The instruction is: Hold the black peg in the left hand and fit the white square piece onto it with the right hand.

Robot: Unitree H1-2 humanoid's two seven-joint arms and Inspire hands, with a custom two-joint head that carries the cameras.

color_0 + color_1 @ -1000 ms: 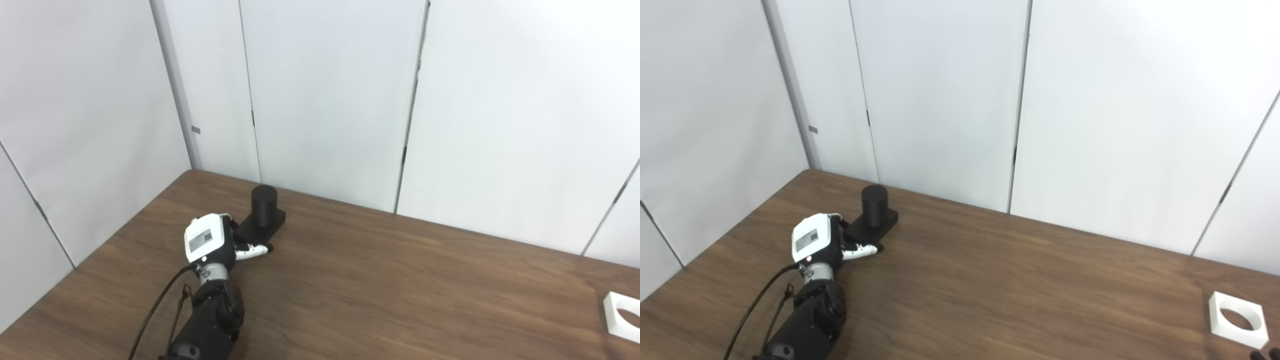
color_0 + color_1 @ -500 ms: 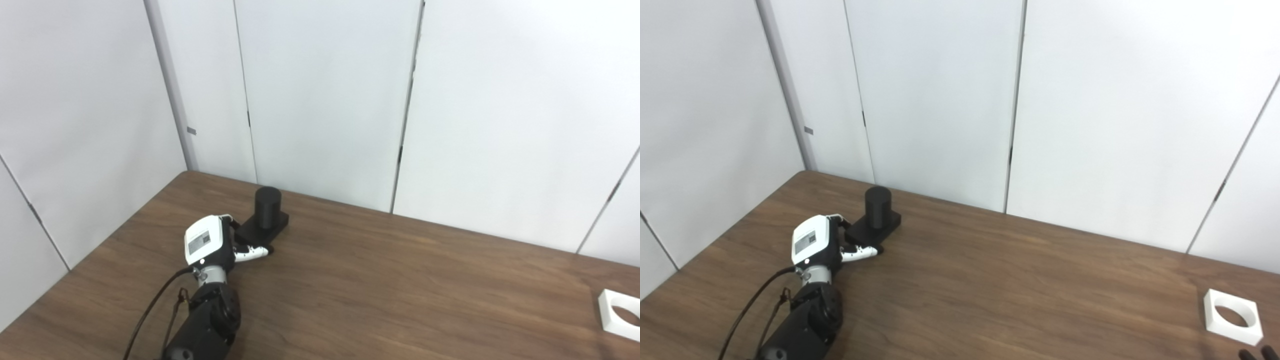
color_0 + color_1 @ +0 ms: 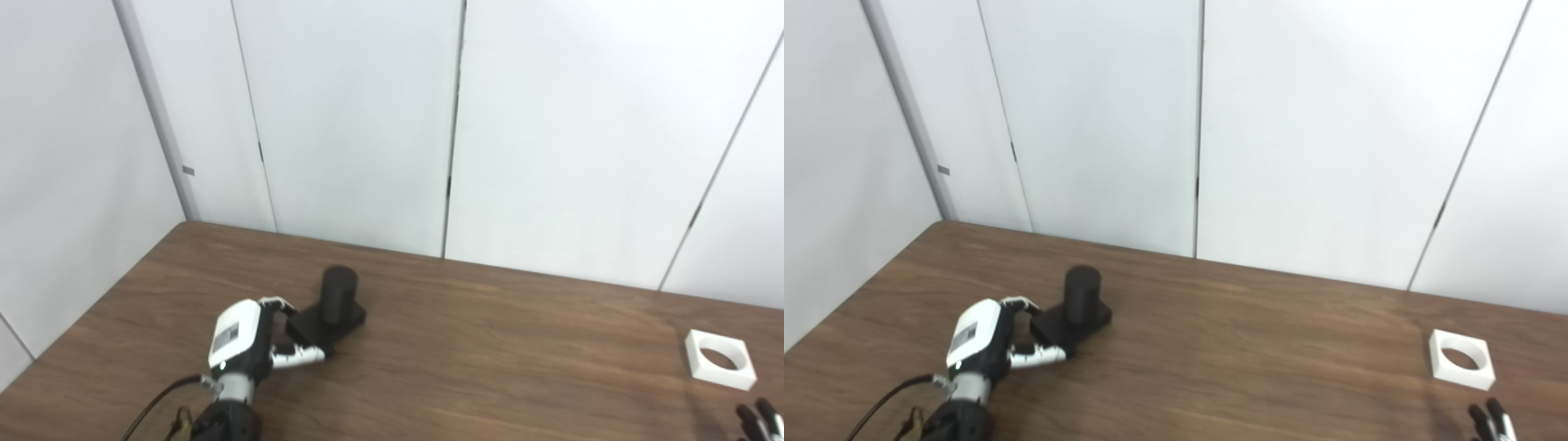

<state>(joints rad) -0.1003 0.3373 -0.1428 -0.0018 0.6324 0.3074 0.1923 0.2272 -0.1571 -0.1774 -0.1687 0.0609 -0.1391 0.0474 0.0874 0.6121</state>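
The black peg (image 3: 339, 294), a short upright cylinder on a flat square base, stands on the brown table (image 3: 490, 361) at left of centre. My left hand (image 3: 245, 340) is at the base's near-left corner, with curled fingers (image 3: 277, 302) on one side and the thumb along the front edge, closed on the base. The white square piece (image 3: 718, 358), with a round hole, lies flat at the far right, and also shows in the right eye view (image 3: 1461, 359). Only the fingertips of my right hand (image 3: 1491, 421) show at the bottom right; they are extended, empty, and just short of the piece.
White wall panels (image 3: 367, 122) stand close behind the table's far edge and along its left side. A black cable (image 3: 153, 407) runs along my left forearm. Bare tabletop lies between the peg and the white piece.
The whole picture has shifted, so the camera has moved. My left hand stays at the peg's base. More of my right hand's fingertips show at the bottom right edge.
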